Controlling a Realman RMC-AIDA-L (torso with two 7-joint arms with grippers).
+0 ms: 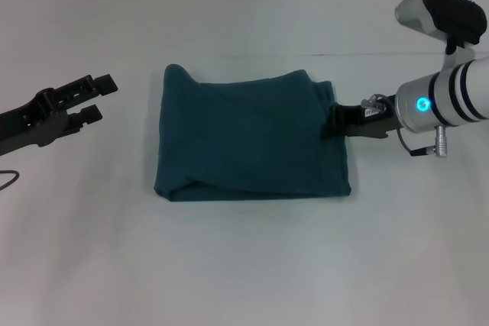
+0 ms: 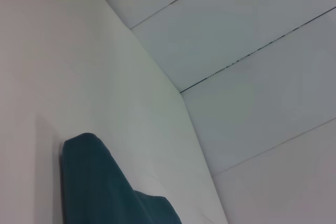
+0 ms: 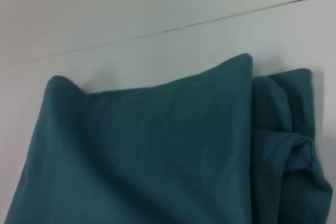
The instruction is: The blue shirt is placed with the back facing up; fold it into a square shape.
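The blue shirt (image 1: 248, 139) lies folded into a rough rectangle in the middle of the white table, plain side up, with a bunched layer along its right edge. The right wrist view shows the blue shirt (image 3: 157, 150) up close with those bunched folds. A corner of the blue shirt (image 2: 100, 187) shows in the left wrist view. My right gripper (image 1: 335, 123) is at the middle of the shirt's right edge, touching the fabric. Well left of the shirt, my left gripper (image 1: 98, 98) hovers open, holding nothing.
The white table (image 1: 244, 265) stretches all around the shirt. A seam line in the surface (image 1: 367, 55) runs behind the shirt. A thin cable loop (image 1: 9, 181) lies at the left edge, under the left arm.
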